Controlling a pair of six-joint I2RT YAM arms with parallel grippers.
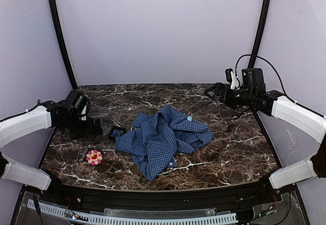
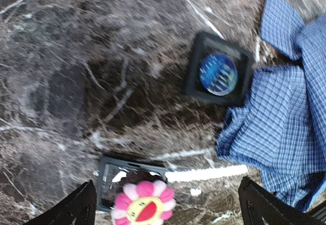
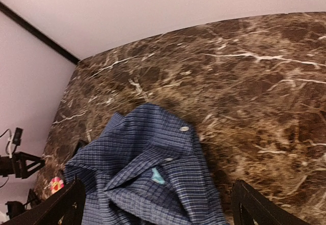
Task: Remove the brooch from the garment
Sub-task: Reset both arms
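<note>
- The small pink-petalled flower brooch (image 1: 93,157) lay on a black square tray (image 2: 109,170) at eight o'clock from the crumpled blue checked cloth shirt (image 1: 163,136), clear of it.
- The left gripper (image 2: 167,187) hung wide and empty over it; the right gripper (image 1: 210,91), at two o'clock, gaped empty too.
- Best to lift the left arm straight up, so no finger nudged the flower.

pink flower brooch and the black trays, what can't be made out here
Pink flower-shaped brooch: left wrist view, bottom edge cuts its lower petals; its pin is unseen.
Black square tray behind it: brooch covers part.
Round blue disc in the other black tray: blurred, unidentifiable.
Blue checked cloth shirt: folds hide its underside in every view.
</note>
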